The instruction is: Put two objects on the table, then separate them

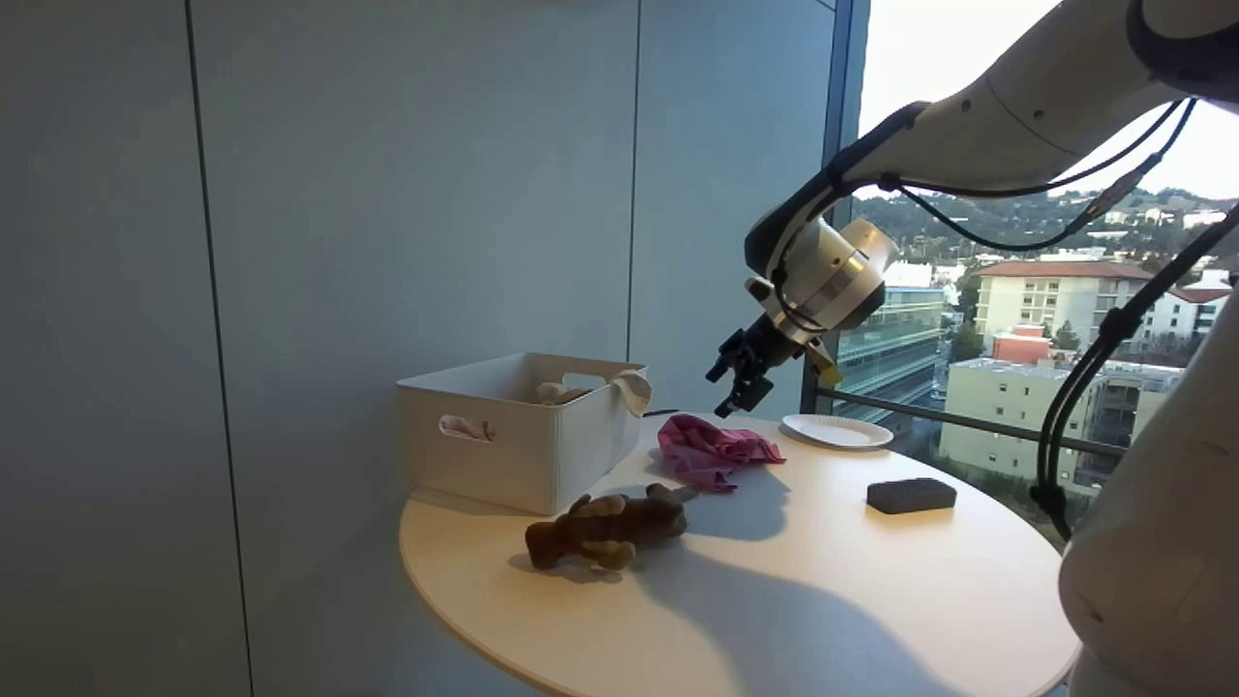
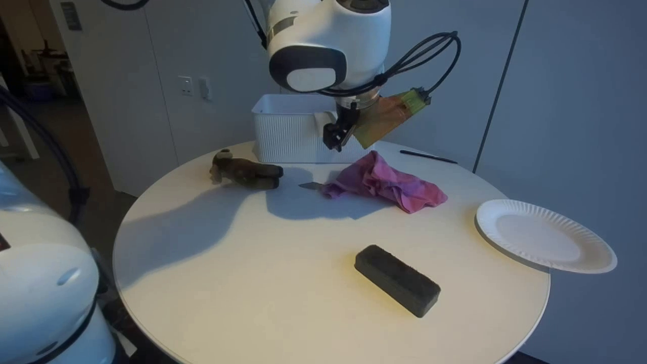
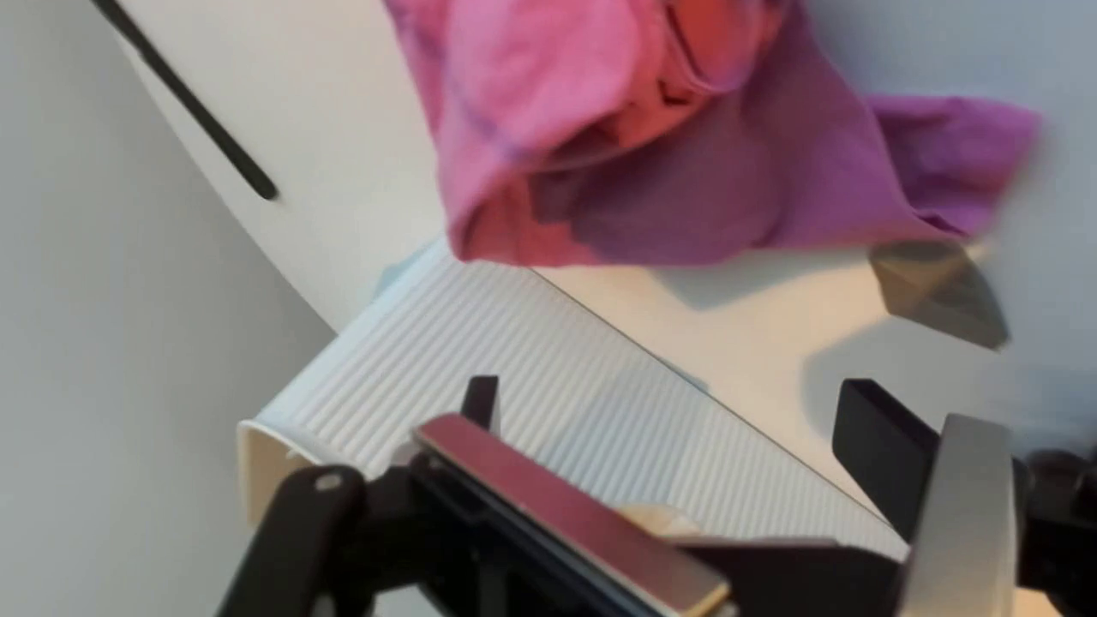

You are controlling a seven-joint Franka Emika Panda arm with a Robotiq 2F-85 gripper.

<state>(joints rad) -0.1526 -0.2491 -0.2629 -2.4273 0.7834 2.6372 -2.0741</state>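
Note:
The pink-red cloth (image 1: 711,450) lies crumpled on the round cream-white table (image 2: 252,293), on the side near the white box. In the wrist view the cloth (image 3: 686,146) fills the upper middle, beyond the fingertips. The brown plush (image 1: 610,528) is on its side on the table, apart from the cloth; in an exterior view the plush (image 2: 247,172) sits left of it, with bare tabletop between. My gripper (image 1: 724,393) hangs in the air above the cloth, tilted. In the wrist view its fingers stand wide apart around nothing, so the gripper (image 3: 668,394) is open.
A white ribbed box (image 2: 298,134) stands at the table's edge against the wall, with pale soft things (image 1: 561,392) inside. Also on the table are a black block (image 2: 397,280), a thin black stick (image 2: 428,156) and a white paper plate (image 2: 541,237) that overhangs the edge.

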